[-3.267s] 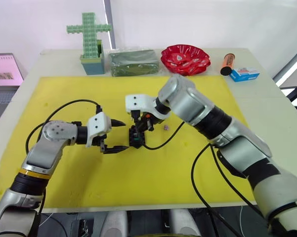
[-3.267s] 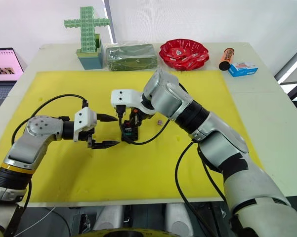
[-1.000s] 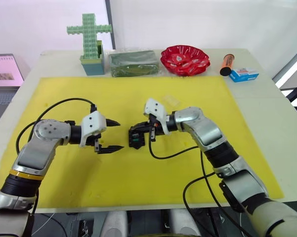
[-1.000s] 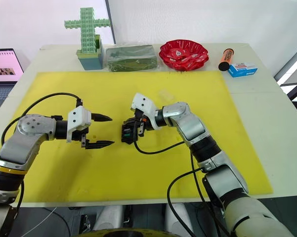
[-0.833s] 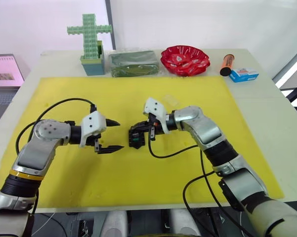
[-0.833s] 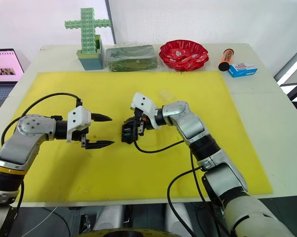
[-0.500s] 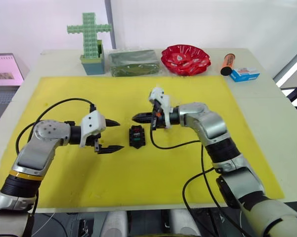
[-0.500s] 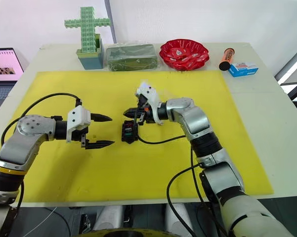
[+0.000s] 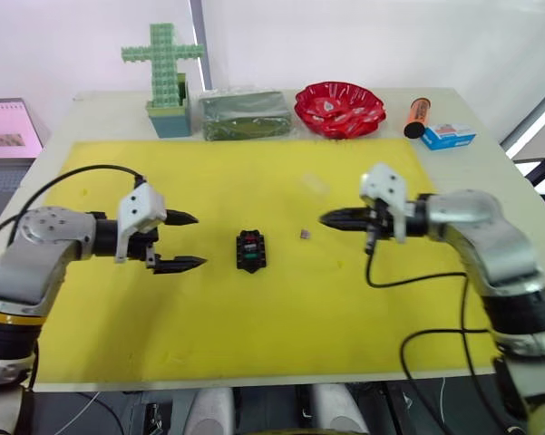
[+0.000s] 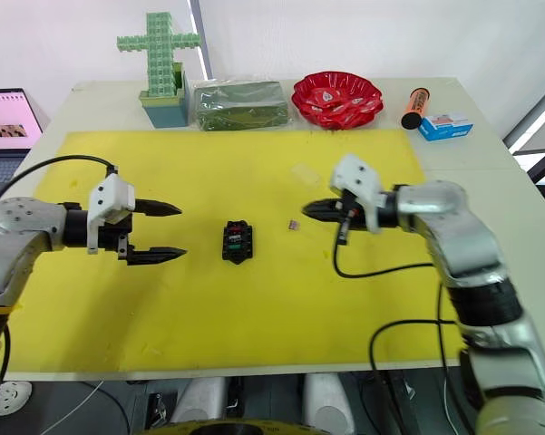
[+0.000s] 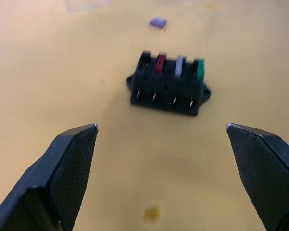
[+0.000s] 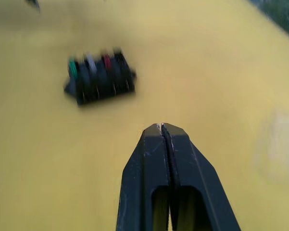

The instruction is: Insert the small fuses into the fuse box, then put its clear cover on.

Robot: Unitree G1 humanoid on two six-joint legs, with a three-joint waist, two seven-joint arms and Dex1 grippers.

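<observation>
Both arms have drawn back, leaving the fuse box (image 9: 251,251) between spread left fingers (image 9: 175,241) and closed right fingers (image 9: 335,218).

Fuse box (image 9: 251,250) unobstructed all round; loose mauve fuse (image 9: 305,235) just beside.

Along the tabletop's (image 9: 503,195) far edge stood a green block cross (image 9: 164,63), a dark green packet (image 9: 246,114), a red bowl (image 9: 340,108), an orange tube (image 9: 417,117) and a small blue box (image 9: 449,137).
</observation>
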